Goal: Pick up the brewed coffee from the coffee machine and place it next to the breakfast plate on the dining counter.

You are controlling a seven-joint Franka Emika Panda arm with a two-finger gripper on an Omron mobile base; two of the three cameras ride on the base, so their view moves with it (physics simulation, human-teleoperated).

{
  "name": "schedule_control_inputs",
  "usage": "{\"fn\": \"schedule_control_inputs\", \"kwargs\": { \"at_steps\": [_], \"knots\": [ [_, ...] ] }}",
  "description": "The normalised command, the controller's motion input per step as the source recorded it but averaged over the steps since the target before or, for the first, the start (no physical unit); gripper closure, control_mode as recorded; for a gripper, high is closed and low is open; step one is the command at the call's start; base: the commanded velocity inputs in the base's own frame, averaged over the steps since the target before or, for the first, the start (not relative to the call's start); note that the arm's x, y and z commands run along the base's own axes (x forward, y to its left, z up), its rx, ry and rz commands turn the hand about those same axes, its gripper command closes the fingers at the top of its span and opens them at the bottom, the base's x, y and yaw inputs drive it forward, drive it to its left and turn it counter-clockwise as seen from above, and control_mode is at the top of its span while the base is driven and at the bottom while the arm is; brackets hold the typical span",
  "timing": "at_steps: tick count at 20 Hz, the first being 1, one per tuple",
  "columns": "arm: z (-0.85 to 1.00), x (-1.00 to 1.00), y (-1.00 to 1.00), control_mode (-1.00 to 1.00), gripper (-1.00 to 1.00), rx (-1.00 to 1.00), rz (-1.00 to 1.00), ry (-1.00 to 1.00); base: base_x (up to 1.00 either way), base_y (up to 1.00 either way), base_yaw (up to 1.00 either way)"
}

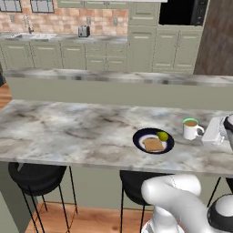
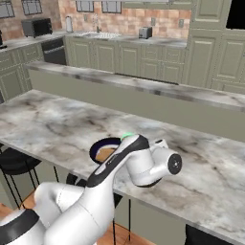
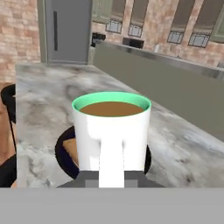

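Observation:
The brewed coffee (image 1: 190, 129), a white mug with a green rim, is held a little above the dining counter (image 1: 68, 127) just right of the breakfast plate (image 1: 139, 136). Toast (image 1: 153, 144) and a yellow-green fruit (image 1: 162, 135) lie on the plate. My gripper (image 1: 205, 133) reaches in from the right at the mug's handle. In the hand view the mug (image 3: 111, 131) is very close, and its handle sits between my dark fingers (image 3: 89, 180), which touch it on both sides. My gripper (image 3: 111, 180) is shut on it. My arm hides most of the mug (image 2: 127, 136). The coffee machine is out of view.
A raised grey-green ledge (image 1: 113, 77) runs along the far side of the counter. Black stools (image 1: 36, 177) stand under the near edge. Bare marble stretches to the left of the plate (image 2: 103, 146). Cabinets and a sink counter (image 2: 105, 38) line the far wall.

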Motion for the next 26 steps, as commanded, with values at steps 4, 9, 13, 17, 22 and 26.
{"fn": "schedule_control_inputs", "kwargs": {
  "at_steps": [4,9,13,17,22,26],
  "knots": [
    [-0.17,0.44,-0.23,-1.0,1.0,0.0,-0.06,0.0,0.0,0.0,0.0],
    [-0.21,0.5,-0.18,-1.0,1.0,0.0,-0.06,0.0,0.0,0.0,0.0],
    [-0.41,0.38,-0.07,-1.0,1.0,0.0,-0.02,0.0,0.0,0.0,0.0],
    [-0.46,0.34,0.0,-1.0,1.0,0.0,0.0,0.0,0.0,0.0,0.0],
    [-0.36,0.33,-0.12,-1.0,1.0,0.0,0.0,0.0,0.0,0.0,0.0],
    [-0.3,0.28,-0.25,-1.0,1.0,0.0,0.0,0.0,0.0,0.0,0.0]
  ]
}}
